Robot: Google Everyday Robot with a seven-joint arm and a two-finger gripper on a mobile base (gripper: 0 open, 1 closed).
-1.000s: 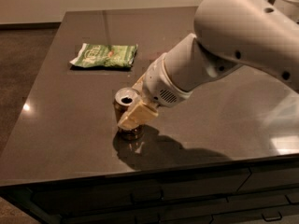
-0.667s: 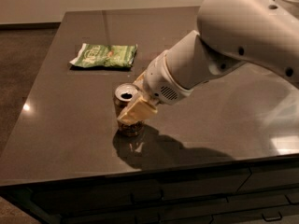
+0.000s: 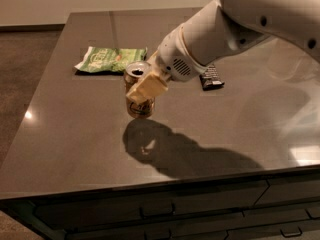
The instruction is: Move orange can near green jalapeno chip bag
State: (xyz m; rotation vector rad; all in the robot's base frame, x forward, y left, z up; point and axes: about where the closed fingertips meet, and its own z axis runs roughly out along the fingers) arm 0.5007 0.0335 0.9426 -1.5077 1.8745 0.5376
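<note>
From the one camera view, the gripper [image 3: 143, 90] is clamped around the orange can [image 3: 136, 72], with a tan finger [image 3: 148, 86] pressed across the can's side. The can is upright over the dark table [image 3: 75, 134]; hard to say if it's touching the surface. It's just in front of the green chip bag [image 3: 110, 60], near its right end. A black candy bar [image 3: 212, 79] lies off to the right, partly behind the arm.

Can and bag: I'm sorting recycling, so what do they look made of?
The can is likely aluminium, going by its shiny silver top and smooth tan-orange printed body; it is gripped in the claw, close to the bag. The bag is probably thin plastic or foil film, glossy and crinkled; which one cannot be told.
</note>
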